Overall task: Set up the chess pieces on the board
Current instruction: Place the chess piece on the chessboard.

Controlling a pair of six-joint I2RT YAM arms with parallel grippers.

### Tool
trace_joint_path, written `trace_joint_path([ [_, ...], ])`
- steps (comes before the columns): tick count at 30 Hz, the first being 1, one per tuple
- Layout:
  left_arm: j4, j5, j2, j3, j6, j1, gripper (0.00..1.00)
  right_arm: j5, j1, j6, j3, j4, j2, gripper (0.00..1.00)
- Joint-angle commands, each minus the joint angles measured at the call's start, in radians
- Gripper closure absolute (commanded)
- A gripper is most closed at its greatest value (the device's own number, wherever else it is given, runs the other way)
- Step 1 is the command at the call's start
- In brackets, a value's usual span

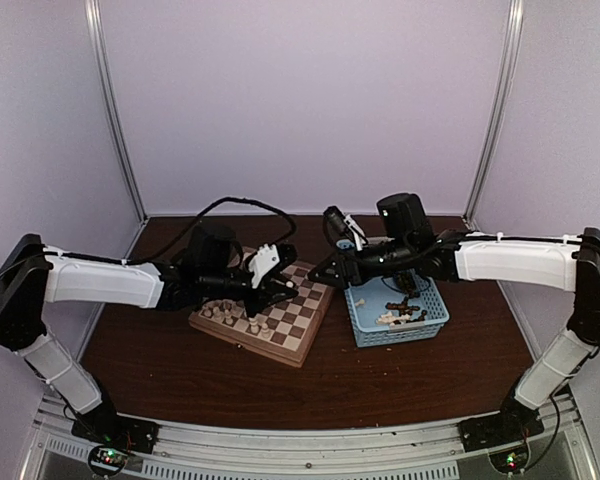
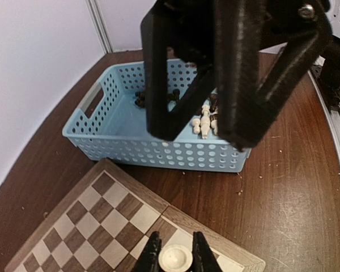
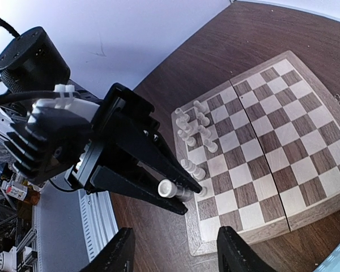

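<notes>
Top: board point(image 1: 290, 325) mid-worktop, a bit toward the left edge, blue basket point(image 1: 405, 318) just beside it on the right-edge side.
Left wrist: left gripper point(image 2: 175, 241) clamped on a cream piece point(image 2: 175, 259) over a board corner.
Right wrist: right gripper point(image 3: 178, 255) jaws part open; other cream pieces point(image 3: 192, 127) in rows along one board side.

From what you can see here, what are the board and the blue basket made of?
The board looks like matte wood: grain shows in its tan and brown squares. The basket looks like smooth light-blue plastic, its walls moulded with even round holes.
</notes>
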Motion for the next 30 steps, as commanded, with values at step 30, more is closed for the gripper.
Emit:
trace_joint_path([
  [30, 0.007, -0.768, 0.236, 0.061, -0.579, -0.273, 0.99, 0.404, -0.061, 0.013, -0.34, 0.139, -0.361, 0.49],
])
